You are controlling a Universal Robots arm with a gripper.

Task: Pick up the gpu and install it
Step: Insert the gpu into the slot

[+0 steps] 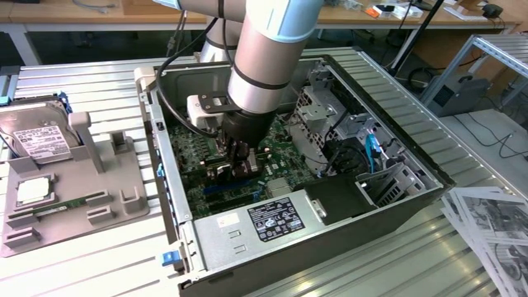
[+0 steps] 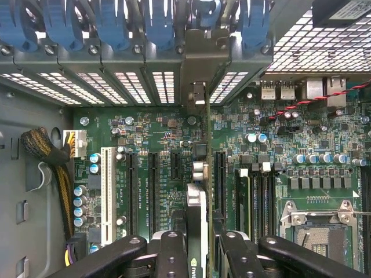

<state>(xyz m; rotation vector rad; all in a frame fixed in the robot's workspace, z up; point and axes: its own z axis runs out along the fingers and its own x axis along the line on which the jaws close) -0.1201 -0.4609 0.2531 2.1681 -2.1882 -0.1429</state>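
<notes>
Wrist view looks straight down the jaws [image 2: 197, 255] onto the motherboard [image 2: 272, 145], and the gpu [image 2: 198, 202] stands edge-on between them, a thin dark card seen from above with its silver bracket [image 2: 197, 95] at the far end, up against the row of perforated slot covers on the case's rear wall. The jaws are pinching the gpu, one finger pressed against each flat face, near the end away from the bracket.

What matters is how the card's long axis sits against the expansion slots. It runs parallel to the long black slots [image 2: 153, 191], from the jaws toward the rear wall, and the card stands in the lane between two of them, just beside the black slot [image 2: 220, 179] on one flank. Whether its lower edge is already in a connector or only hovering above the board, I cannot tell; the card itself hides that line.

From the exterior view, the arm [image 1: 264, 62] reaches steeply down into the open computer case [image 1: 396, 148], which lies on its side on the slatted surface [image 1: 99, 80], and the jaws sit low over the green board, near the middle of the case. The card is mostly hidden by the fingers there. A hard drive [image 1: 37, 139] rests in a grey holder [image 1: 83, 185] well apart, toward the exterior view's left.
</notes>
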